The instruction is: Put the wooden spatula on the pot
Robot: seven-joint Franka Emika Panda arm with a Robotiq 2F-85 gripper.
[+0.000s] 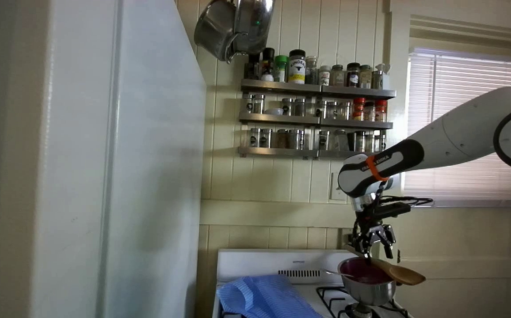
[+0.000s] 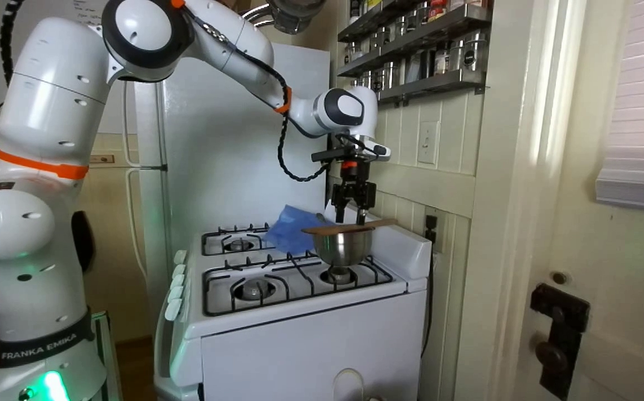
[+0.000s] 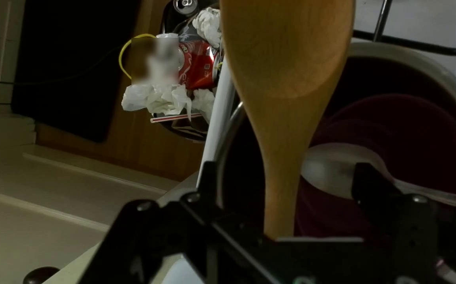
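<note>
Lying beneath spread pincer (image 2: 350,219): wooden spatula (image 3: 285,98)

Wrist view: wooden spatula (image 3: 283,94) cropped at top, pot (image 3: 441,75) at right; handle end hidden behind pincer (image 3: 287,171).

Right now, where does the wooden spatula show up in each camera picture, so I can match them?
In an exterior view: wooden spatula at lower right.
In an exterior view: wooden spatula slightly below and right of centre.
In the wrist view: wooden spatula right of centre, running down from the top edge.
Shared landmark: the pot beneath it, in all three views.
</note>
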